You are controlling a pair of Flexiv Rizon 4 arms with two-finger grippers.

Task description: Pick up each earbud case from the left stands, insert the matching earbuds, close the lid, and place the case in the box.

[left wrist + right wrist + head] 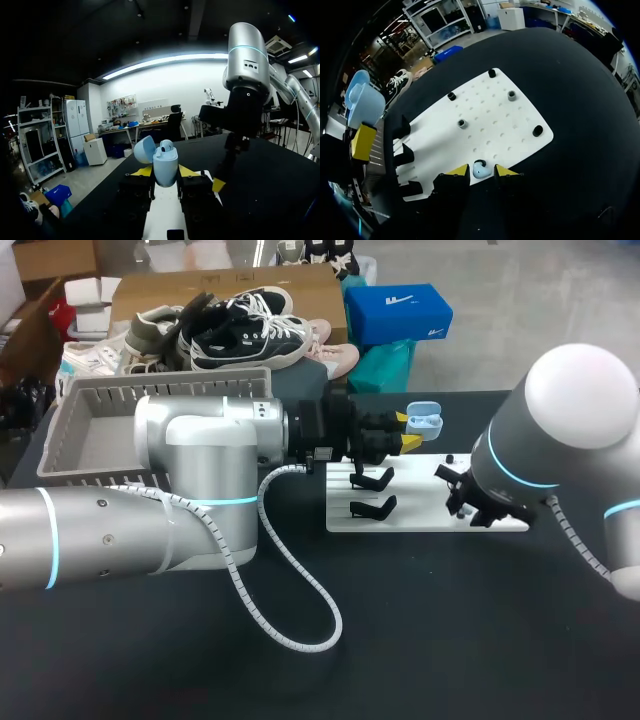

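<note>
The black table (450, 640) carried the grey box (85, 445) at the left, with the white board (430, 518) to its right. The left gripper (165, 174) was clamped on the pale blue earbud case (165, 167), held aloft near the board's far edge — lid open, one seated earbud (167, 146) inside. The right gripper (481, 172) hung low over the board — fingers slightly apart around a loose earbud (480, 169) lying there.

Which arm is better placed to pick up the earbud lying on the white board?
Right. The right pincer hangs over the white board with the light blue earbud between its open yellow tips. The left pincer is shut on the open earbud case, so it is occupied.
</note>
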